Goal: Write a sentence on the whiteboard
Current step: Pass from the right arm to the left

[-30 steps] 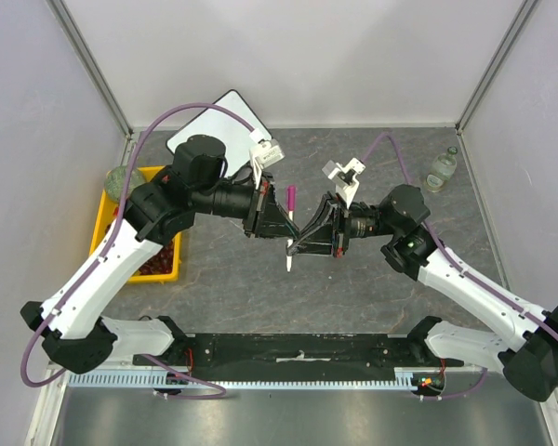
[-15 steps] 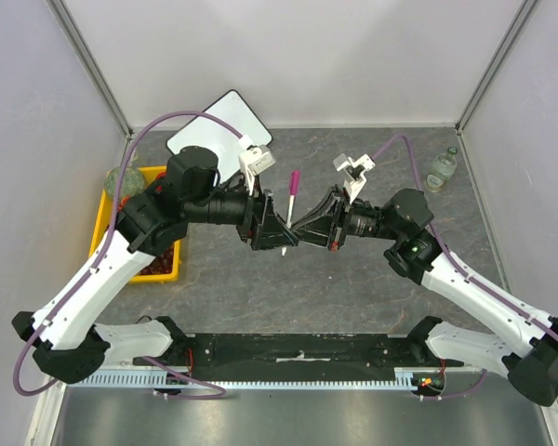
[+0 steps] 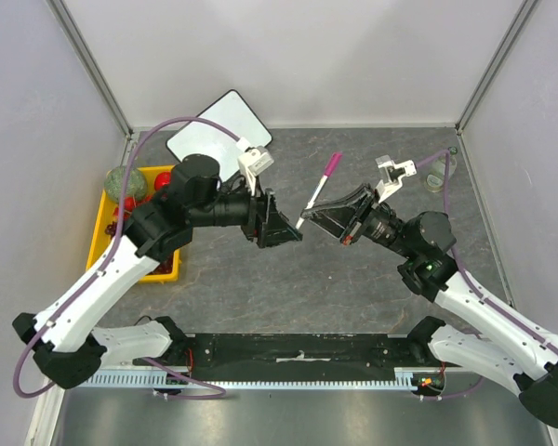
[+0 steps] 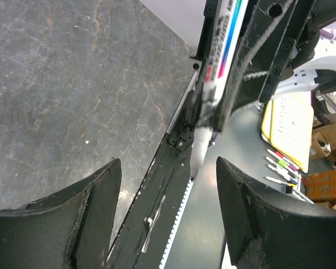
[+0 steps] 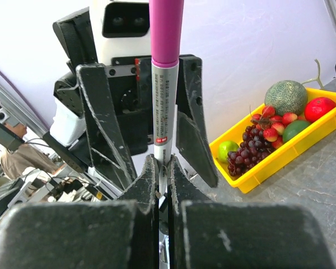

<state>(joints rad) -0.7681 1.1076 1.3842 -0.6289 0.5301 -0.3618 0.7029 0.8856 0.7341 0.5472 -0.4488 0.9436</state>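
The whiteboard [image 3: 219, 125] lies at the back left of the table, partly behind my left arm. The sentence does not show in any view. A marker [image 3: 318, 190] with a pink cap [image 5: 167, 28] and a white barrel [image 4: 223, 39] hangs tilted above the table's middle. My right gripper [image 3: 324, 214] [image 5: 164, 168] is shut on the barrel's lower part. Just to its left, my left gripper [image 3: 284, 228] [image 4: 168, 216] is open, facing the marker's white end and apart from it.
A yellow bin [image 3: 102, 228] [image 5: 302, 143] of fruit sits at the left edge of the table. A small bottle [image 3: 440, 175] stands at the back right, near the right arm's cable. Grey walls close the table on three sides.
My left gripper has opened and let go of the marker. My right gripper has carried the marker to the right, tilting its pink end up and right.
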